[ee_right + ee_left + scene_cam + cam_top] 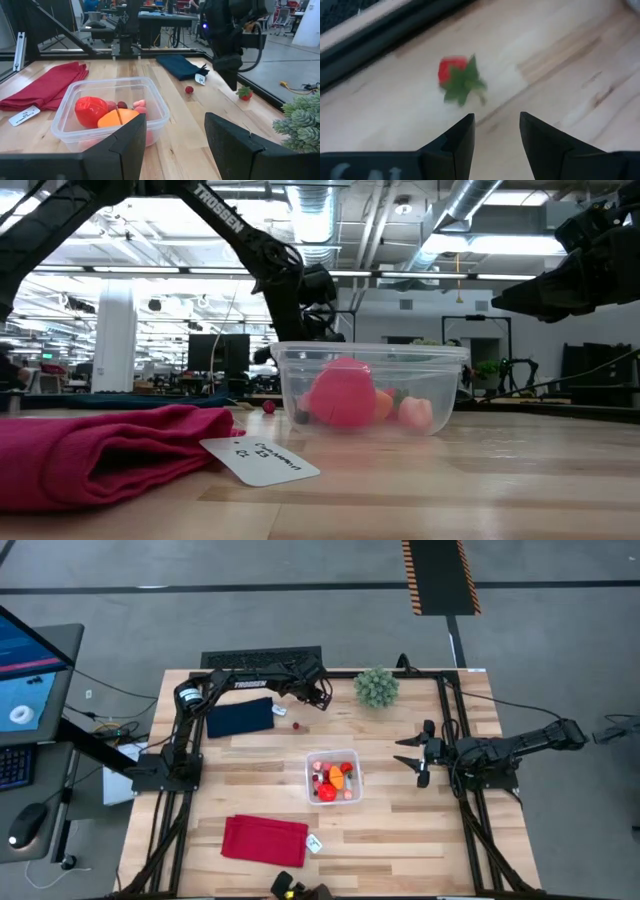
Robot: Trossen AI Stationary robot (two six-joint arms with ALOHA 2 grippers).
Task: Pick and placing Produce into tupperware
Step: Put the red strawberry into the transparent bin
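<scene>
Nearest the low cam: a crumpled red cloth [100, 452] w/ a white paper tag [262, 461] lying on the light wooden counter [480, 490], and just behind them the small clear squarish plastic tupperware [368, 388], sitting mid-counter and already holding most of the toy produce [333, 780] – reds, pinks, one orange piece.

Two pieces are lying outside it, both at the far side by the folded navy cloth [240, 718]: a small red round one [189, 90] and a red toy strawberry with green leaves [458, 78] near the counter's black frame edge.

Step in hand, as I'm reading it: going for the strawberry. The left pincer [496, 131] is hovering just short of it, fingers parted, nothing between them. Next move is calling for a small push fwd and down so the fingers straddle the berry, then closing, lifting and carrying over to the container; the rail being close is leaving little room on that side.

The right pincer [175, 145] is waiting at the counter's right, pointing at the tupperware, fingers apart and empty. A green spiky plant ball [376, 687] is sitting at the far edge, out of play.
</scene>
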